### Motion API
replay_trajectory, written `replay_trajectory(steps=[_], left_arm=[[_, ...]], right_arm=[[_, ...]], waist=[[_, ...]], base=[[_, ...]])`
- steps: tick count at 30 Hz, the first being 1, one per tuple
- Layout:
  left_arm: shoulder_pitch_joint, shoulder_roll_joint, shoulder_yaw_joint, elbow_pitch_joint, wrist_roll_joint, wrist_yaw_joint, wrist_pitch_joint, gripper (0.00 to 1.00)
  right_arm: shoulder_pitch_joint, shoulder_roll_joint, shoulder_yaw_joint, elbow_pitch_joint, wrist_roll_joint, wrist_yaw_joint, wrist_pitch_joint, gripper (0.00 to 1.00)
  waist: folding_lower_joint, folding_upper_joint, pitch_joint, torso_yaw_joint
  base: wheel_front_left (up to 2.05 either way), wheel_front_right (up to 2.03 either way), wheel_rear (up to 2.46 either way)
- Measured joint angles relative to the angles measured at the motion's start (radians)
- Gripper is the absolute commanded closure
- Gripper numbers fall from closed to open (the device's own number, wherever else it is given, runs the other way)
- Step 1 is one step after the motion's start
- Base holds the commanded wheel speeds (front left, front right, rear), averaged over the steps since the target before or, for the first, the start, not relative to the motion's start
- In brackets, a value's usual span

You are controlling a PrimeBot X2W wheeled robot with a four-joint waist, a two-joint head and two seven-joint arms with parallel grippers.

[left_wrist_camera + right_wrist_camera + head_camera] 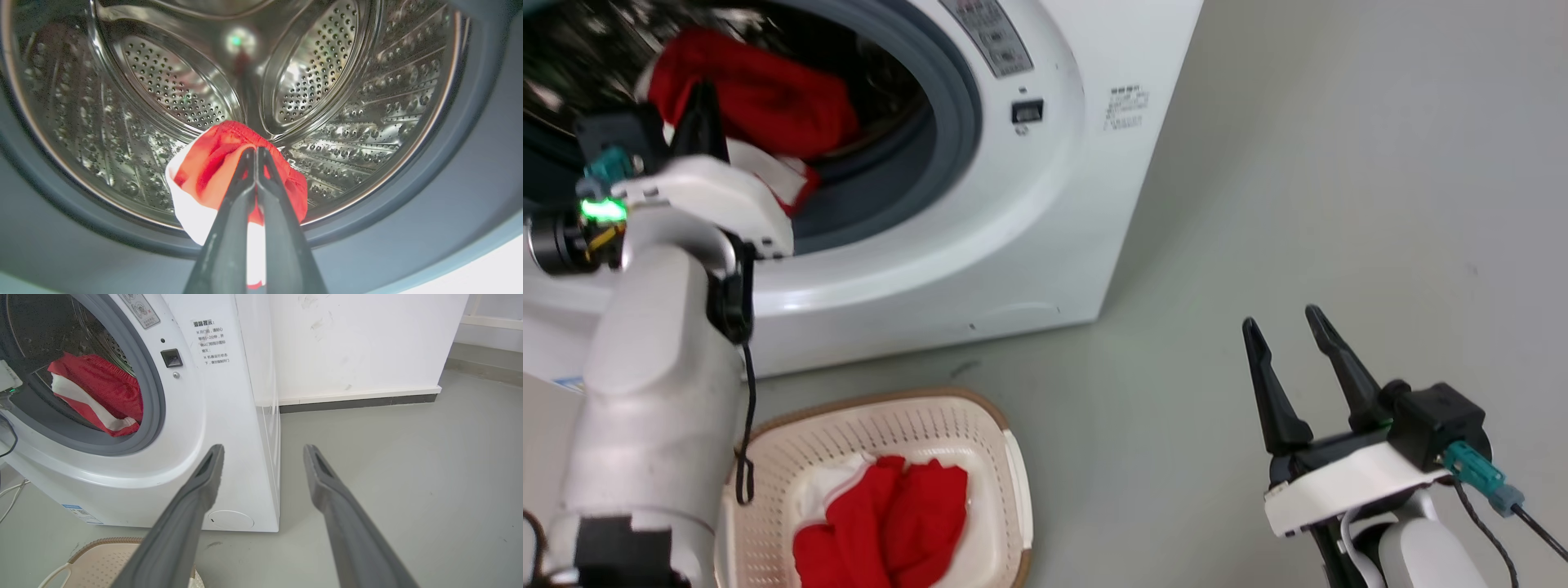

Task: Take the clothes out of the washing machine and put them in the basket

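At washing machine [1045,212] porthole: left hand [256,152] pinching clothes [204,163]; extraction step, apparently. Next: withdraw, carry over basket [907,402]. Right hand [1281,317] spread.

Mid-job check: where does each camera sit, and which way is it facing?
Head: up on the robot, facing down at the washing machine and basket; left forearm and open right gripper show.
Left wrist: at the porthole, facing into the drum; left gripper shut on the red garment.
Right wrist: low, facing the machine's front corner and wall; its spread fingers show.
Shared: all three show that garment.
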State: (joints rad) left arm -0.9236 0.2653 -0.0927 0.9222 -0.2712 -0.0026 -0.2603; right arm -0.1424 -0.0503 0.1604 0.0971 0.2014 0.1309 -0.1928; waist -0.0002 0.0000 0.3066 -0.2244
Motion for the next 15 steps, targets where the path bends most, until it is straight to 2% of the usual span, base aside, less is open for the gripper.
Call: replay_trajectory(steps=[10, 15], left_arm=[[0.226, -0.03, 0.047, -0.245, 0.016, -0.024, -0.001, 1.0], [0.341, -0.073, 0.044, -0.394, 0.033, -0.021, -0.002, 1.0]], right_arm=[[0.089, 0.0, -0.027, -0.04, -0.004, 0.0, 0.04, 0.0], [0.117, 0.0, -0.038, -0.064, -0.008, 0.0, 0.057, 0.0]], waist=[[-0.0001, 0.0, -0.158, 0.044], [-0.0001, 0.0, -0.203, 0.068]], base=[[0.0, 0.0, 0.0], [0.0, 0.0, 0.0]])
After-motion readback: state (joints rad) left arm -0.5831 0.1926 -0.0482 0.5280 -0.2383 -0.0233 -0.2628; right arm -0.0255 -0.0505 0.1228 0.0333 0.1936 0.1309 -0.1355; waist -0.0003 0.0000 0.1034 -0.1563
